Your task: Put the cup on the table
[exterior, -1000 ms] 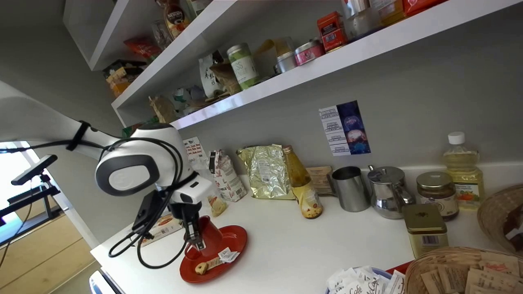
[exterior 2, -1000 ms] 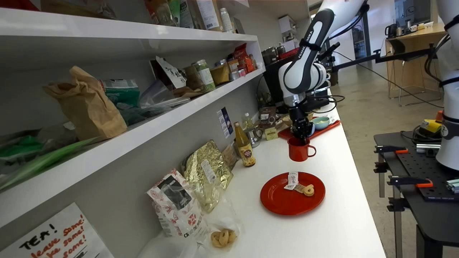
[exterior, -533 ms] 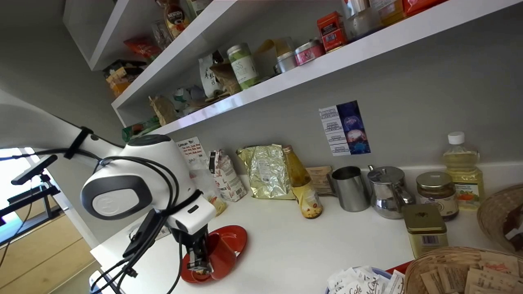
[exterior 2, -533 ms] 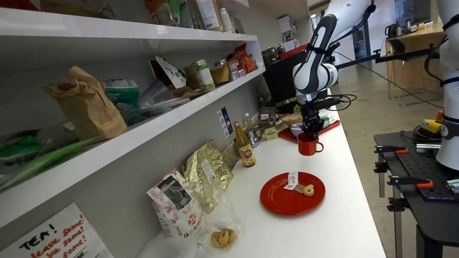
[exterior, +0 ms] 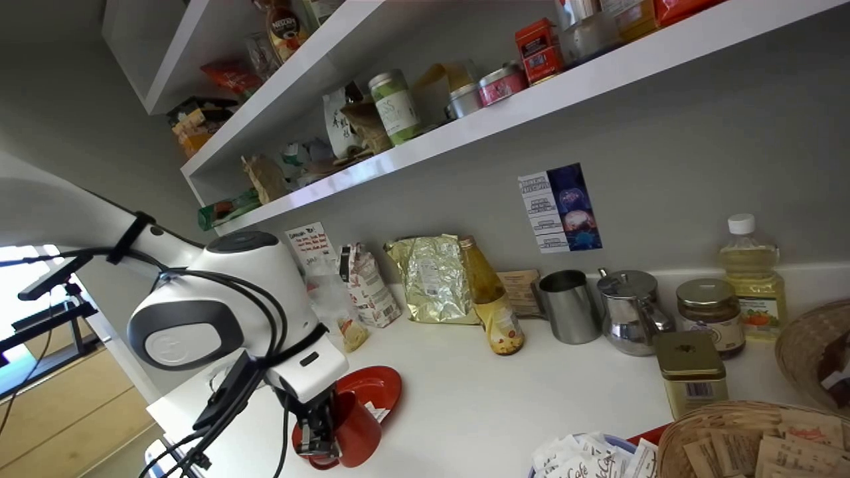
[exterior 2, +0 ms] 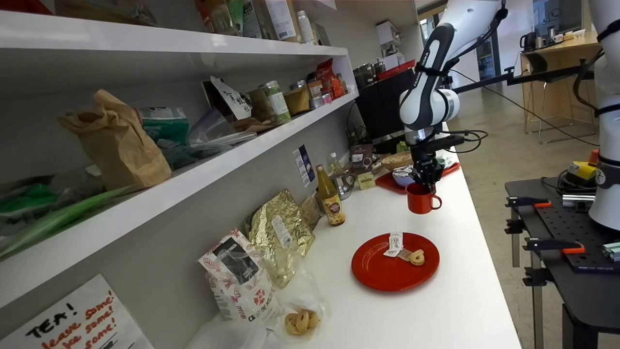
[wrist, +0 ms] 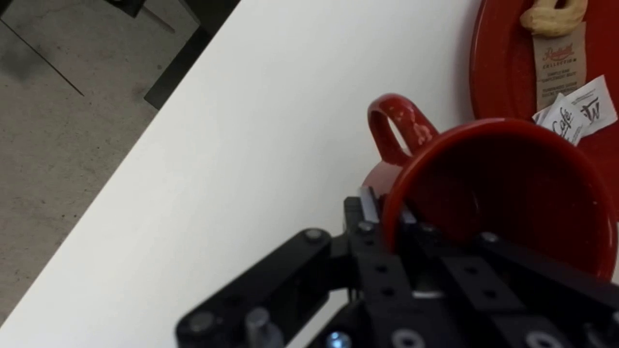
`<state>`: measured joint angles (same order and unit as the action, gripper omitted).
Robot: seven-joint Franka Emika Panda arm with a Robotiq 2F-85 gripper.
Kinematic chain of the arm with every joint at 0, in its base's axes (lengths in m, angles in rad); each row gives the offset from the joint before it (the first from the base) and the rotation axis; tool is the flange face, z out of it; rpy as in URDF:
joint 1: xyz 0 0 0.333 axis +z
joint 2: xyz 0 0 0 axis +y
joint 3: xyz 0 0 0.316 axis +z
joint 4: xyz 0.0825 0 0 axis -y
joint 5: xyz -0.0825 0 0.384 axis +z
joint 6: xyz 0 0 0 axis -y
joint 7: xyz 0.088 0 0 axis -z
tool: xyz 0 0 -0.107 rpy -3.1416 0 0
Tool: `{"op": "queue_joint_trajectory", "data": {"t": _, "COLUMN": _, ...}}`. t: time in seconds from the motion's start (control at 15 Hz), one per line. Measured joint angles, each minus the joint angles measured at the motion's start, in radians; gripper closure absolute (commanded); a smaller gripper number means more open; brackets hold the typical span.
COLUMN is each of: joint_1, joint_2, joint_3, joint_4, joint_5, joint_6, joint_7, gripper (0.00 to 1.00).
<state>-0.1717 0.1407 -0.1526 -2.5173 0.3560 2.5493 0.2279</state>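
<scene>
Wrist view: gripper [wrist: 388,211] pinching red cup [wrist: 512,193] at rim, jaws pressing its side from inside and outside; white table [wrist: 271,125] showing below, part of red plate [wrist: 503,82] showing behind cup.
Exterior view: cup hiding part of plate; bottle [exterior: 495,302] standing beside foil bag [exterior: 428,285].
Exterior view: cup looking upright over table, apart from plate, near red tray [exterior 2: 393,187]; cannot tell whether base is touching.

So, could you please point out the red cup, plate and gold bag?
Red cup [wrist: 508,193], wrist view: inside surface.
Plate [exterior 2: 381,271], in an exterior view: bare part of surface.
Gold bag [exterior: 447,285], in an exterior view: front.
</scene>
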Motion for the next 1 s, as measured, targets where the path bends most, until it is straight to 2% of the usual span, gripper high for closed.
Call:
{"op": "queue_joint_trajectory", "data": {"t": 0.67, "joint_1": 0.001, "joint_2": 0.078, "joint_3": 0.035, "joint_4": -0.012, "joint_5": 0.124, "joint_6": 0.000, "joint_7": -0.005, "gripper": 0.98}}
{"op": "queue_joint_trajectory", "data": {"t": 1.0, "joint_1": 0.001, "joint_2": 0.117, "joint_3": 0.050, "joint_4": -0.008, "joint_5": 0.142, "joint_6": 0.000, "joint_7": -0.005, "gripper": 0.98}}
